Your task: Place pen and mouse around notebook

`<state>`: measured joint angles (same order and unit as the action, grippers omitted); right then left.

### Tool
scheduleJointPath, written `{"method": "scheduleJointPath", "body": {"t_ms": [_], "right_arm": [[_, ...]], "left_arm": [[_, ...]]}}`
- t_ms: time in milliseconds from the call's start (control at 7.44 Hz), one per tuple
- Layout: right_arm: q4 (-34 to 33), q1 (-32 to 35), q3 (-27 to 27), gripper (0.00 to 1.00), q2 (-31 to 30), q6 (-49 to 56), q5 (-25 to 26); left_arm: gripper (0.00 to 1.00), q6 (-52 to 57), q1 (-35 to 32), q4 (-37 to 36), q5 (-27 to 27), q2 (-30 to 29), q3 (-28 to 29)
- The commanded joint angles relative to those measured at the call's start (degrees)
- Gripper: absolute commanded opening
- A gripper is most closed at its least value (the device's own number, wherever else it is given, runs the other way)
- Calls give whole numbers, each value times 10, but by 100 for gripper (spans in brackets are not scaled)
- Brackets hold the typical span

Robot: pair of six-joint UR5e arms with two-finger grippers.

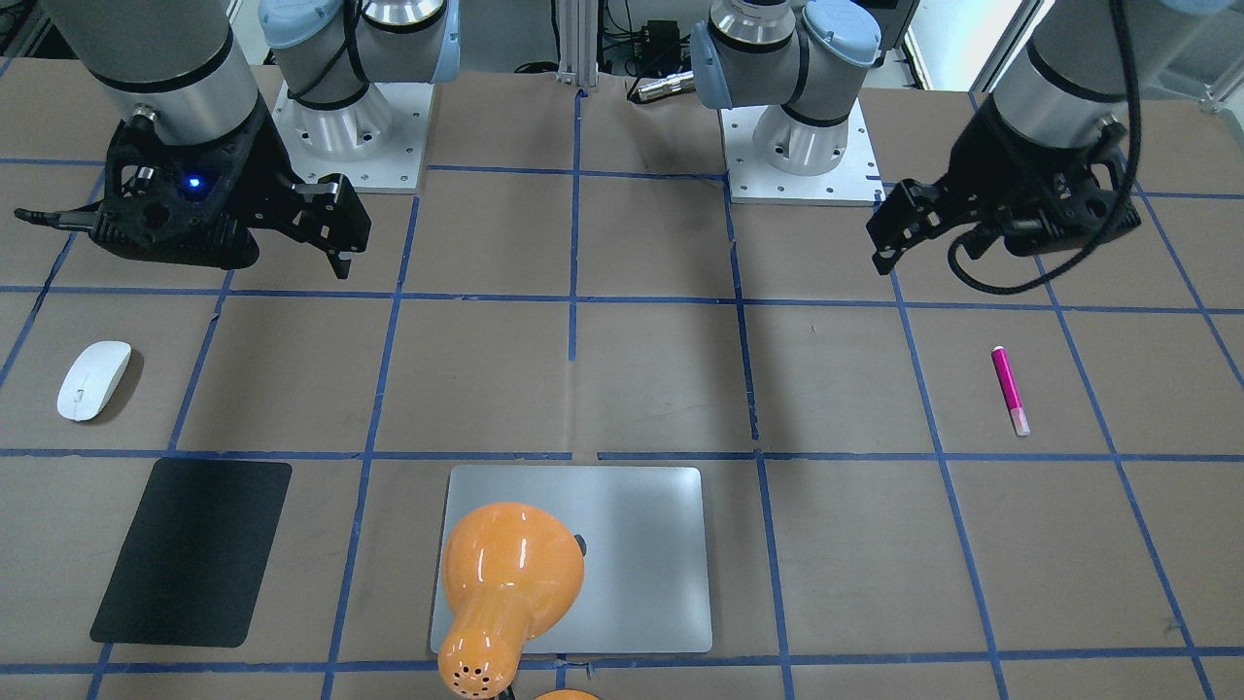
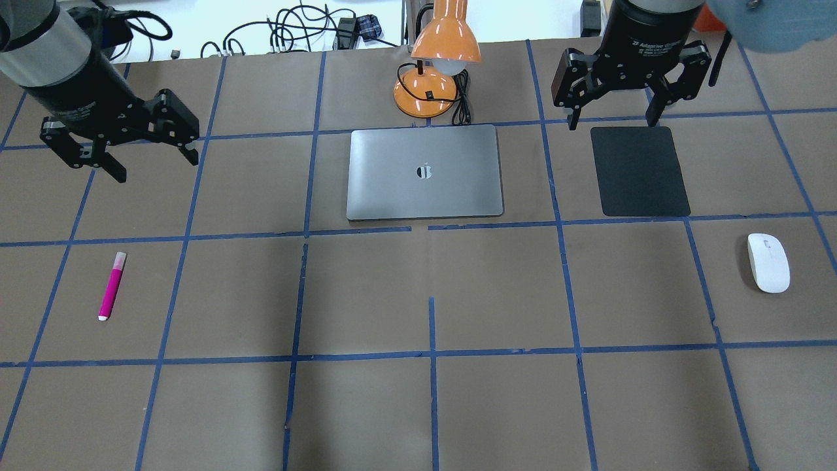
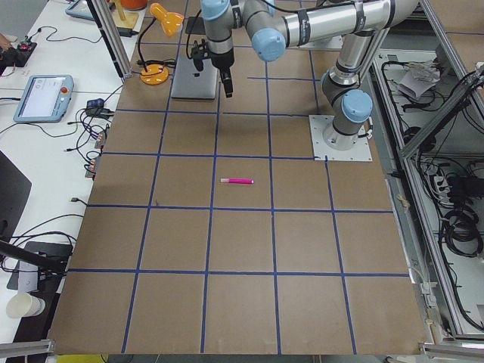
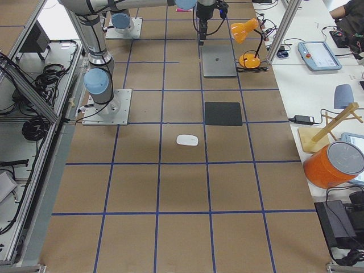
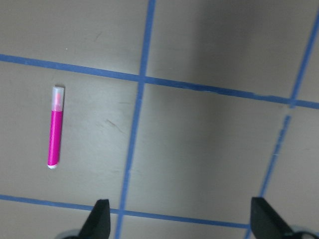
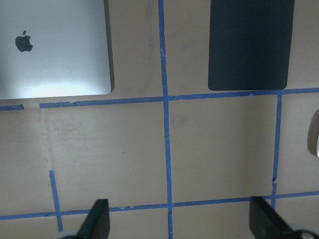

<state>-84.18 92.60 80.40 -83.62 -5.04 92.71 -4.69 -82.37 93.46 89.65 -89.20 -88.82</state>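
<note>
The magenta pen (image 2: 112, 286) lies flat on the table at the left, its pale cap pointing away from the robot. My left gripper (image 2: 157, 167) hangs open above the table on the robot's side of it; in the left wrist view the pen (image 5: 55, 127) lies off to the left of the fingers. The white mouse (image 2: 768, 262) rests at the far right. My right gripper (image 2: 613, 123) is open and empty, raised over the table on the robot's side of the black pad. The silver notebook (image 2: 425, 171) lies closed at the table's middle back, also seen in the right wrist view as the notebook (image 6: 55, 50).
A matte black pad (image 2: 641, 171) lies right of the notebook. An orange desk lamp (image 2: 435, 72) stands just behind the notebook, its shade leaning over it. Blue tape lines grid the brown table. Both arm bases (image 1: 797, 146) stand at the robot's side.
</note>
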Motion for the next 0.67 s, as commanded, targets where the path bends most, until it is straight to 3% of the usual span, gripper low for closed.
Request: {"method": "scheduleJointPath", "body": {"t_ms": [0, 537], "right_arm": [[-3, -1, 1, 100, 1, -1, 0], [2, -1, 1, 100, 1, -1, 2]], "left_arm": [[100, -24, -65, 0, 1, -10, 0], [100, -15, -68, 1, 1, -2, -3]]}}
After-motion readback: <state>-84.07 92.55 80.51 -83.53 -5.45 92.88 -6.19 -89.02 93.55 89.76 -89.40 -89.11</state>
